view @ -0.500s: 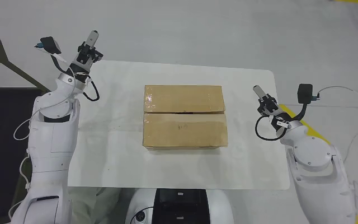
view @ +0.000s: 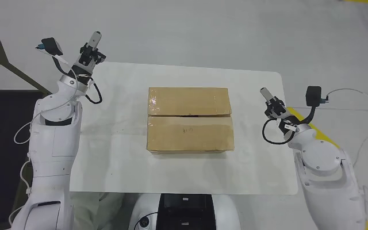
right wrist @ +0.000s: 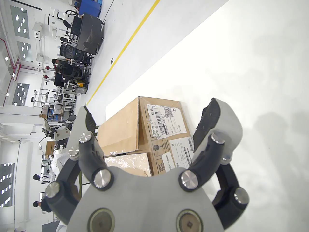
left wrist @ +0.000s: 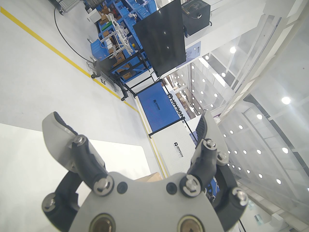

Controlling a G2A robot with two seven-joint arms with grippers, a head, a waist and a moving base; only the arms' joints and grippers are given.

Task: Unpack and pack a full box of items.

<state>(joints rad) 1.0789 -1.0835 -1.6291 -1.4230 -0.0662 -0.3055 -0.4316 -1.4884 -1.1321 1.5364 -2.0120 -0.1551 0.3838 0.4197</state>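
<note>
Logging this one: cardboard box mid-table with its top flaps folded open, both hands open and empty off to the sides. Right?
Not the flaps: the top view shows the cardboard box with its top flaps shut. Otherwise right: it sits centred on the table, and the left hand and right hand are open and empty off to the sides.

Large robotics lab hall: yellow floor line (left wrist: 48,44), blue parts racks (left wrist: 113,37), office chairs (right wrist: 72,50), high ceiling lights (left wrist: 286,100).
</note>
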